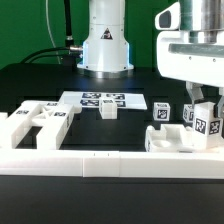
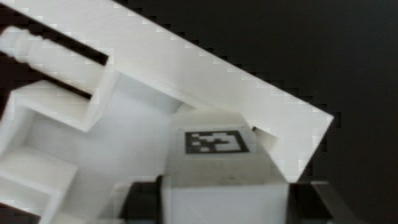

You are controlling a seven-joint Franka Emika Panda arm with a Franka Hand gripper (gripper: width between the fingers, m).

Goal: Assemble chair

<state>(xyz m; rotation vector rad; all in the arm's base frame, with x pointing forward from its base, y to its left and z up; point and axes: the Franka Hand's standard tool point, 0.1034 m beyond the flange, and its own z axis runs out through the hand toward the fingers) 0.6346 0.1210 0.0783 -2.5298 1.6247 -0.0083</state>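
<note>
While its dark fingers sit flush against both flat sides of a white tagged wall, the gripper appears to be pinching the chair, jaws partly closed with no gap visible on either side in the wrist view. A black-and-white tag lies just beyond the fingertips, on the face of the held part. From there, broad slabs and a slotted section run outward at a slant.

In the exterior view the chair stands on the dark tabletop at the right, just behind the long rail. Several tagged posts rise around the arm's lowered hand. A separate slotted panel lies well apart at the left. One short post rests near the marker board at centre.

The plastic looks stiff, light and smooth, likely slick under metal pads. Flat parallel faces such as this wall seem the soundest hold. Thin slot edges offer less purchase. Lifting by a single piece could strain any loosely seated joints.
</note>
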